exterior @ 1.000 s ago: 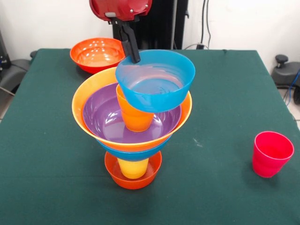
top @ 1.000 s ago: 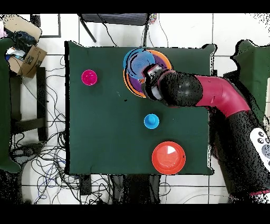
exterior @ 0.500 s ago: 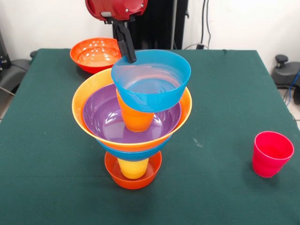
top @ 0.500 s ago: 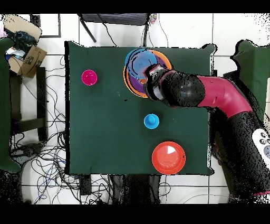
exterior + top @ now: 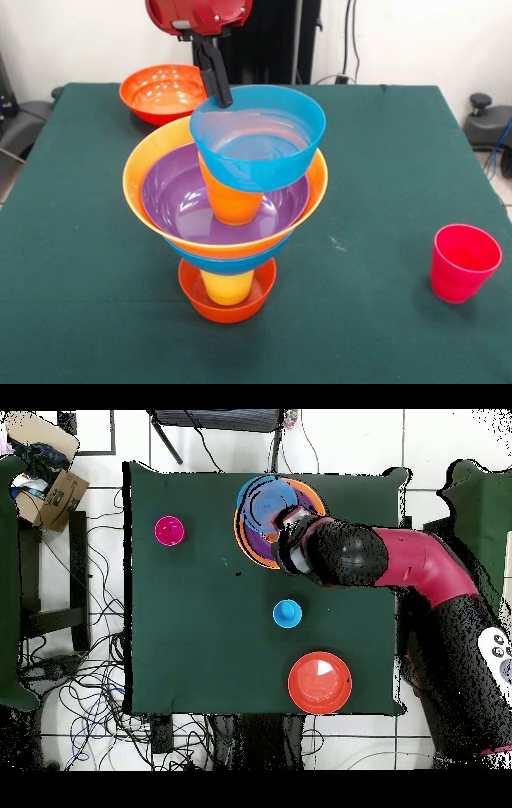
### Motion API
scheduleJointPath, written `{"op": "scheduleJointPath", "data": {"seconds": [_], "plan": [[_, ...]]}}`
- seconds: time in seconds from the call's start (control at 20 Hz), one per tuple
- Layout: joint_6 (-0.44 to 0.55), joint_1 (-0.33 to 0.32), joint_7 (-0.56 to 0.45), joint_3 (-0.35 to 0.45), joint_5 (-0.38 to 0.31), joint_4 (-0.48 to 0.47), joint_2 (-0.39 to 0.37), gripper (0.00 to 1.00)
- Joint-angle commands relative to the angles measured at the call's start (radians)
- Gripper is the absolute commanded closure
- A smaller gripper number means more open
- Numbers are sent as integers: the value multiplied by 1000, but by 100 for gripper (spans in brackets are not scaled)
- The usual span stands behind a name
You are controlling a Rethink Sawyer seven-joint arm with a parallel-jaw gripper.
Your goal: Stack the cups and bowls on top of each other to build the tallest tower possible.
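You cannot see the arm [image 5: 200, 14] above its red head; the front view's top edge cuts it off. The gripper [image 5: 218, 84] meets the teal-blue bowl [image 5: 260, 136] at its far rim, but the fingers' stance is unreadable. In the overhead view the arm covers part of the tower [image 5: 262, 514]. The yellow cup [image 5: 227, 286] shows only below the large blue bowl [image 5: 228, 262].
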Motion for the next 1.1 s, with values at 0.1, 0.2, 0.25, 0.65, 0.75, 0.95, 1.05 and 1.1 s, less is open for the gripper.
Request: {"op": "scheduleJointPath", "data": {"seconds": [0.1, 0.2, 0.25, 0.65, 0.75, 0.95, 1.05, 1.1], "plan": [[165, -2, -315, 22, -68, 29, -2, 100], [190, -4, -323, 26, -62, 22, -14, 100], [200, -5, -326, 27, -62, 18, -23, 100], [251, -10, -329, 28, -76, -6, -37, 100], [248, -11, -325, 30, -81, -3, -37, 100], [243, -11, -316, 27, -89, -7, -37, 100], [240, -11, -311, 26, -88, -8, -40, 100], [239, -11, -308, 26, -89, -9, -41, 100]]}}
